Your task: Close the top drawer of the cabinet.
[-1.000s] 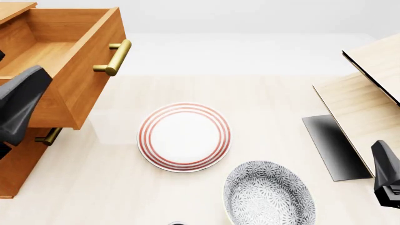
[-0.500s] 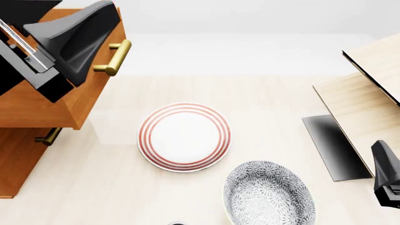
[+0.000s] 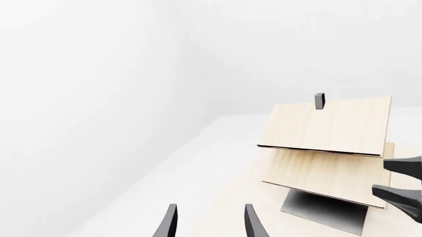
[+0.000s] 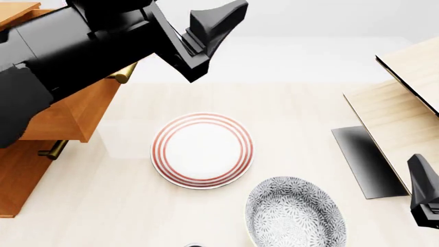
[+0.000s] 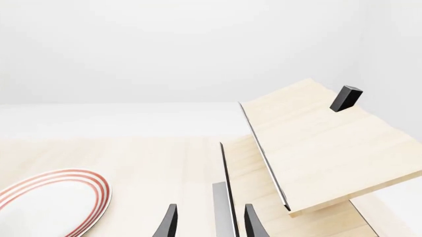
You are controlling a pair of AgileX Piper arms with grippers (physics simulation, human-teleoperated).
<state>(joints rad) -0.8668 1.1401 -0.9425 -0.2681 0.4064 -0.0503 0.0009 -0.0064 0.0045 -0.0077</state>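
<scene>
The orange-brown cabinet point(image 4: 19, 185) stands at the left edge of the front view. Its top drawer point(image 4: 72, 116) is pulled out toward the table's middle and is mostly hidden by my left arm. Only the end of the drawer's brass handle point(image 4: 121, 76) shows. The lower drawer's brass handle point(image 4: 52, 150) shows below it. My left gripper point(image 4: 221, 19) is open and empty, high above the table, to the right of the drawer front and clear of it. In the left wrist view the left gripper point(image 3: 209, 223) points across the table. My right gripper point(image 4: 424, 180) is open and empty at the right edge.
A red-ringed white plate point(image 4: 202, 150) lies mid-table, and a grey patterned bowl point(image 4: 295, 213) lies nearer the front. A pale wood box with a black panel point(image 4: 401, 113) stands at the right. The box point(image 5: 316, 148) and the plate point(image 5: 46, 202) show in the right wrist view.
My left arm has risen from beside the open drawer and swung up and to the right, so it now covers most of the drawer. The right arm has not moved.
</scene>
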